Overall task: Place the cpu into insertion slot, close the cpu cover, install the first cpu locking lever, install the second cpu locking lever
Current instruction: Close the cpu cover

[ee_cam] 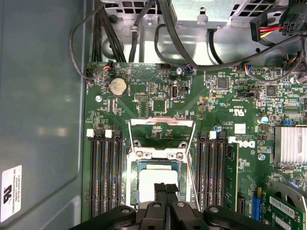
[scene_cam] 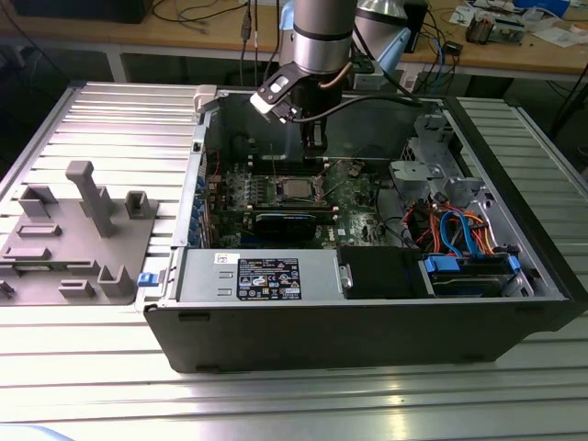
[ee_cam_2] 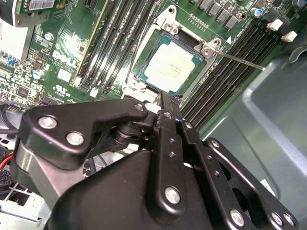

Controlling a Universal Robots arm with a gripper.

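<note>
cpu (ee_cam_2: 171, 67): pale square chip, lying flat inside the slot (ee_cam: 139, 168) on the green motherboard (ee_cam: 144, 86). we judge it seated, with its edges level with the dark frame in both wrist views. step one: we count it as done.

cover (ee_cam: 162, 122): thin metal frame with a cut-out centre, standing up on its hinge at the slot's far edge in the first wrist view. it is clear of the chip and not lowered. step two: not yet done.

lever (ee_cam_2: 240, 61): thin wire rod running out sideways from a corner of the slot, across the memory slots (ee_cam_2: 225, 45), unlatched. we cannot pick out the second lever with certainty. steps three and four: not yet done.

hand (ee_cam: 166, 187): black, hanging directly over the chip. its two fingertips (ee_cam: 160, 188) are pressed together with nothing visible between them. whether they touch the chip we cannot tell. in the exterior view the hand (scene_cam: 314, 138) reaches down into the open case (scene_cam: 367, 331), close above the board.

case: dark tower lying on its side on the ribbed metal tabletop (scene_cam: 294, 404), side panel off.

fixture (scene_cam: 83, 230): grey moulded holder on the tabletop, at the exterior view's left, right beside the case.

tally, as we judge it: one step of four complete, three outstanding.
</note>
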